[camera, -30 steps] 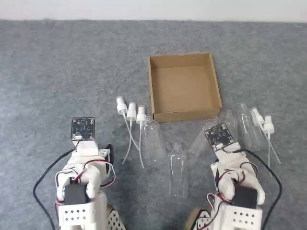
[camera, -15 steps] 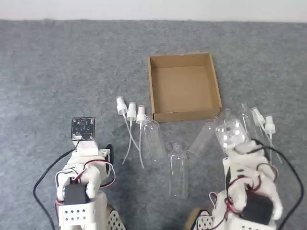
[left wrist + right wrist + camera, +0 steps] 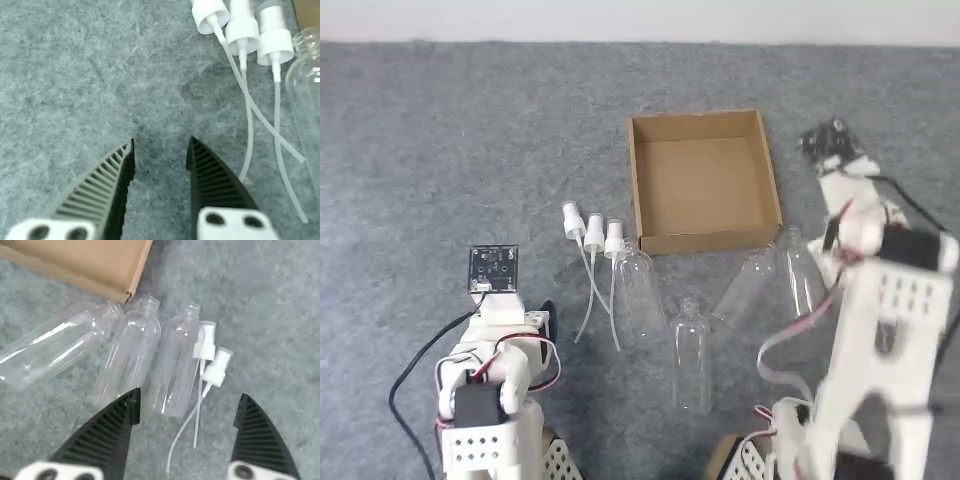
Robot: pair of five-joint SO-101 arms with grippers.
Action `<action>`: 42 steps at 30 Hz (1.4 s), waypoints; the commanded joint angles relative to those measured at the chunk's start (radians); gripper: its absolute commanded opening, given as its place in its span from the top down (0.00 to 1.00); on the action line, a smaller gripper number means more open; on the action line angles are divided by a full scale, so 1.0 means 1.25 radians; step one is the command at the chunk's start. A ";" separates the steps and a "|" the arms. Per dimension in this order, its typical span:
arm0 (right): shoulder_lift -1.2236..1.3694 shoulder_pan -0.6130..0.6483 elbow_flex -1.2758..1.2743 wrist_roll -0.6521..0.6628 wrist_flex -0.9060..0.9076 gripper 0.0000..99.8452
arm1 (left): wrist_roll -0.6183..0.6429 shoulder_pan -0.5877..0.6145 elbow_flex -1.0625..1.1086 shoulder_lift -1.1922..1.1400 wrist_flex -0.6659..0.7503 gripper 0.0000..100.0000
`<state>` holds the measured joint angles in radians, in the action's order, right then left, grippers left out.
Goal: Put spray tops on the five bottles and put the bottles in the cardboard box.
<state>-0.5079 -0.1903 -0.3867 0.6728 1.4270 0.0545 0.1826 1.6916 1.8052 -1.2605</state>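
**Waiting at the start: no bottle capped, none boxed**

Nearest the bases, the left gripper (image 3: 161, 141) hangs low over the carpet (image 3: 440, 130). Its jaws stand a narrow gap apart with nothing between them. Just beyond it lie three tops (image 3: 242, 32) side by side, their tubes trailing back toward the arm. They sit right beside the open neck of one of the bottles (image 3: 638, 290).

The right gripper (image 3: 190, 396) is held above the table with its jaws spread wide, and it is empty too. Below it three bottles lie on their sides. Two more tops rest against the neck of the bottle farthest from the box corner.

Counting across both sides, I make it five bottles and five tops. Every bottle is lying down bare-necked, in a loose row between the arms and the box (image 3: 705, 243). No top is seated on any of them.

Farthest out, the box sits open side up and holds no bottle yet.

By my reading nothing is finished: five cappings and five placings remain. The spread right jaws above that cluster suggest the first pick will happen there, though whether it will be a bottle or a top I cannot say.
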 commanded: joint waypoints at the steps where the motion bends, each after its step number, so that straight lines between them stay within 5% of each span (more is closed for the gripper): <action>1: 0.136 0.013 0.090 0.007 0.003 0.73 | -0.001 -0.001 -0.006 0.015 -0.002 0.85; 8: 0.322 0.055 0.097 -0.036 -0.083 0.73 | -0.001 -0.001 -0.006 0.015 -0.002 0.85; 29: 0.485 -0.042 0.095 -0.056 -0.199 0.73 | -0.002 -0.001 -0.006 0.015 -0.002 0.85; 42: 0.547 -0.036 0.099 -0.140 -0.238 0.96 | -0.002 -0.001 -0.006 0.015 -0.002 0.85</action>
<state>0.1780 -0.2394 -0.2746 0.5317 1.1293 0.0545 0.1826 1.6916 1.8052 -1.2605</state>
